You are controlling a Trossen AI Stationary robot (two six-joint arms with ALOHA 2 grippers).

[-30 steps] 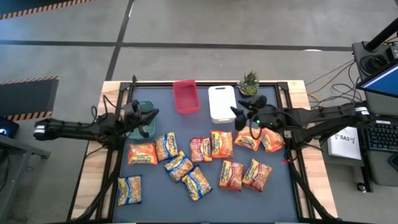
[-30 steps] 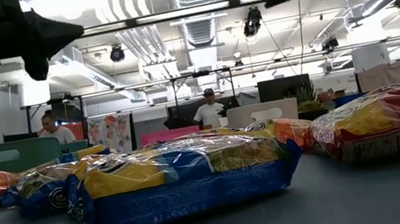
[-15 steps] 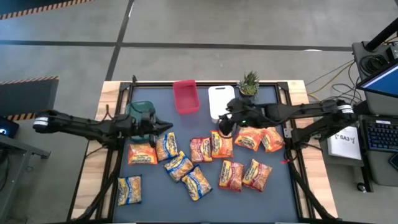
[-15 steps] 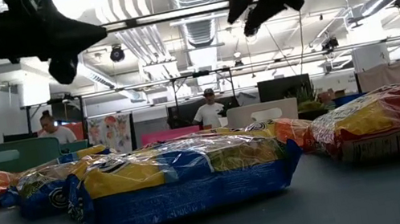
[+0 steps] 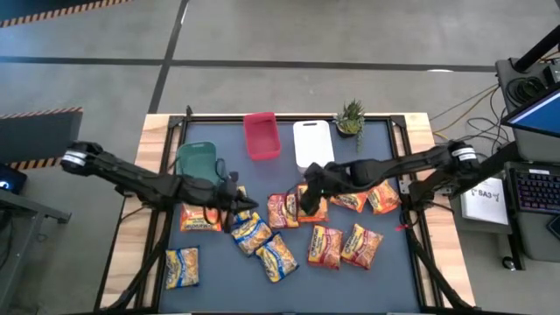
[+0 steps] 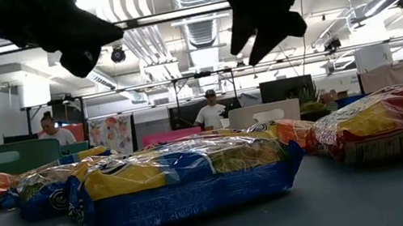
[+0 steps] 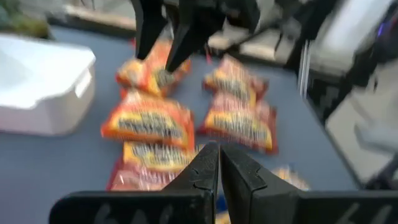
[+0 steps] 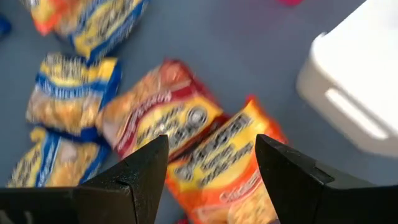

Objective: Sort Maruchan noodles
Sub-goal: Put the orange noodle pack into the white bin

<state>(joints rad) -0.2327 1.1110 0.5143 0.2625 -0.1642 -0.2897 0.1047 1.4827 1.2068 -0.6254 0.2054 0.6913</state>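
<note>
The Maruchan noodles (image 5: 280, 227) are spread across the middle of the dark worktop (image 5: 394, 271), about a dozen flat packets lying loose, none placed in a bin. Yellow-and-blue packets are gathered toward the left and centre, with one yellow-and-blue packet (image 5: 181, 267) lying apart near the front left corner, while orange and red-orange packets lie from the centre to the right, with one orange packet at the far left. At the back of the worktop a green bin (image 5: 198, 162), a red bin (image 5: 261, 136) and a white bin (image 5: 311, 143) are lined up, with a small potted plant (image 5: 350, 116) beside the white one. The left hand (image 5: 234, 200) is held over the yellow-and-blue packets left of centre, its fingers (image 7: 198, 167) pressed together on nothing. The right hand (image 5: 308, 192) is held above an orange packet (image 8: 239, 168) and a red-orange packet (image 8: 158, 121) lying side by side near the centre; its fingers (image 8: 146, 171) are partly open, and no packet is gripped between them. In the low view a yellow-and-blue packet (image 6: 184, 177) fills the foreground, both hands are seen hanging above the packets, and two people (image 6: 210, 113) are seen in the room beyond.
</note>
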